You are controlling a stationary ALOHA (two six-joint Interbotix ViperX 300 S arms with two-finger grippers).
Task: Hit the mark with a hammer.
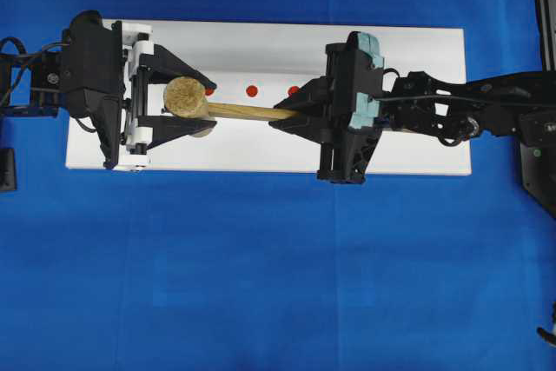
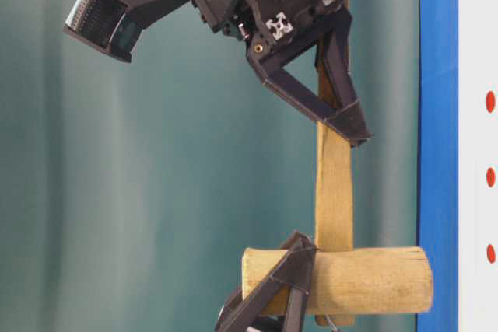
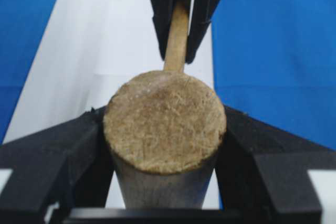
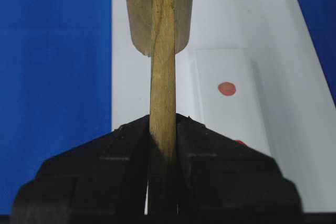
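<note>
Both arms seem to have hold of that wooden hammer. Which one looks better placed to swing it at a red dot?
Probably the right gripper: it clamps the hammer by its handle, so the head can pivot. The left gripper merely brackets the head, beside the red marks.

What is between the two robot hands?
The hammer's bare handle bridges the left hand and right hand, clearest in the overhead view.
</note>
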